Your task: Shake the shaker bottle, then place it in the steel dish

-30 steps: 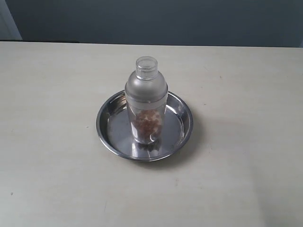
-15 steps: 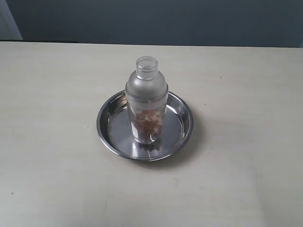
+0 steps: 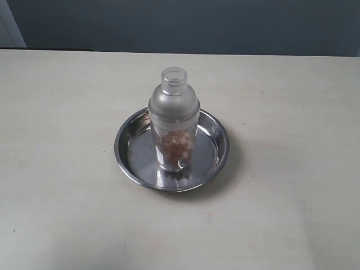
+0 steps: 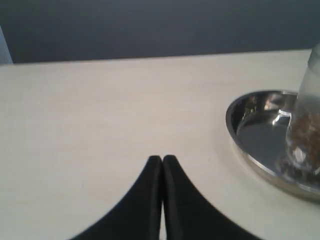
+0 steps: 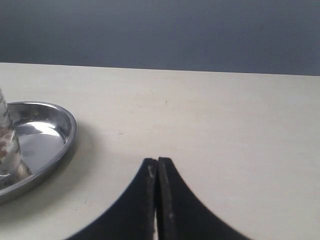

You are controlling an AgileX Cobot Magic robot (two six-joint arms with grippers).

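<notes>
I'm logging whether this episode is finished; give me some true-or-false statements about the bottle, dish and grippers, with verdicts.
1. The shaker bottle stands upright in the steel dish. True.
2. The left gripper and right gripper are both shut on nothing. True.
3. The shaker bottle's top is uncovered. False: a cap sits on the domed top.
4. The shaker bottle is empty. False: brownish granules lie at its bottom.
5. The left gripper touches the steel dish. False: it is apart from it.

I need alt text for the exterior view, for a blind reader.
A clear shaker bottle stands upright inside a round steel dish on a pale table; brownish granules lie at its bottom.
</notes>
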